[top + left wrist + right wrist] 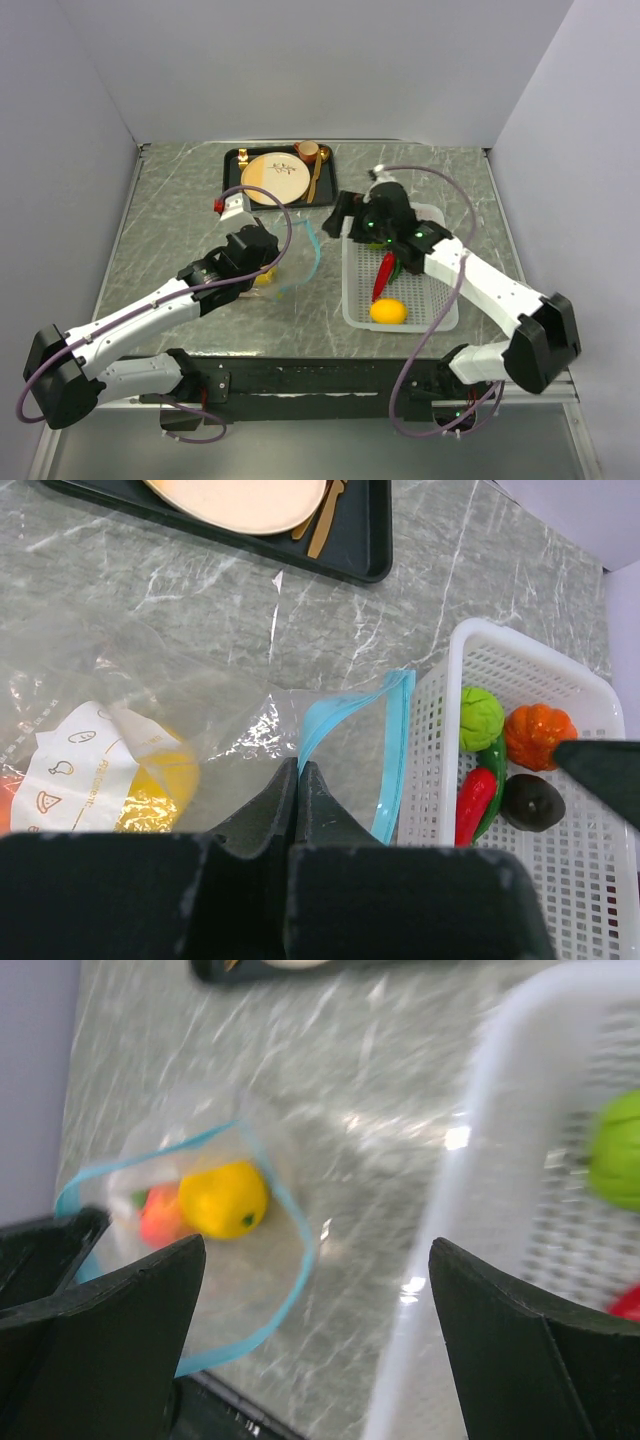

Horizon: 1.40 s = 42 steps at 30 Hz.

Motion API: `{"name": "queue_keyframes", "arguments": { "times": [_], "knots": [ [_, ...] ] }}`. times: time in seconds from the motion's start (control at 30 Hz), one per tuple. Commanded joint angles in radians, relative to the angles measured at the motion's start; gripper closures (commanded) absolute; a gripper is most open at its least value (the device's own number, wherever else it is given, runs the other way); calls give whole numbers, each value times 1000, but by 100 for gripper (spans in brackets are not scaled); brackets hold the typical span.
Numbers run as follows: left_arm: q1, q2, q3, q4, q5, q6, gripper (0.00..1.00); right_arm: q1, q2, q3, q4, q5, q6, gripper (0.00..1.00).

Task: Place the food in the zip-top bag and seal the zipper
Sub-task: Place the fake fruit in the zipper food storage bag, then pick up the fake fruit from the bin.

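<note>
Tabletop (pixel 170 240): grey marbled slab, both arms reaching in from the near edge.
Left tool (pixel 297 772): closed tight, pinching the clear film of the zip-top bag (pixel 150 670) close to its mouth.
Right tool (pixel 318 1250): spread wide, nothing between the fingers; hanging over the far-left corner of the white mesh basket (pixel 432 305), facing the bag.
Bag location: on the tabletop left of the basket, just beside it, crumpled, white label (pixel 70 770) showing on the film.
Zipper (pixel 292 1222): light blue strip, unsealed, bowed into an open loop around the mouth.
Bagged lemon (pixel 225 1200): yellow, inside the bag, touching an orange-red piece (pixel 158 1216) too blurred to name.
Basket lemon (pixel 388 312): at the near end of the basket.
Red chili (pixel 474 802): in the basket, lying against a green chili (pixel 493 765).
Green round fruit (pixel 480 716): in the basket, beside an orange ridged piece (pixel 538 735).
Dark round piece (pixel 530 802): in the basket, next to the orange one; kind not clear.
Black tray (pixel 230 190): at the far edge, carrying a cream-and-tan plate (pixel 273 178), a gold spoon (pixel 316 175) and a small brown cup (pixel 308 150).
</note>
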Motion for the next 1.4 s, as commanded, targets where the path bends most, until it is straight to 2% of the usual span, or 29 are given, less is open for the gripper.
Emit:
{"name": "queue_keyframes", "arguments": {
  "times": [0.0, 0.13, 0.37, 0.63, 0.83, 1.0, 1.37],
  "knots": [
    [2, -24, 11, 15, -15, -6, 99, -106, -83, -62, -43, 102, 33, 0],
    [3, -37, 1, 44, -21, 14, 99, -166, -95, -111, -63, 118, 27, 0],
    [3, 6, 13, 17, -6, 10, 99, -249, -25, -123, -112, 148, 27, 0],
    [3, -11, -18, 56, -3, 33, 99, -278, -34, -130, -213, 318, 48, 0],
    [3, 20, 7, 33, -5, 43, 99, -310, -37, -162, -249, 385, 91, 0],
    [3, 20, 10, 39, -1, 49, 99, -336, -48, -195, -240, 370, 93, 0],
    [3, 11, -2, 53, 6, 45, 99, -408, -45, -240, -175, 293, 47, 8]
  ]
}}
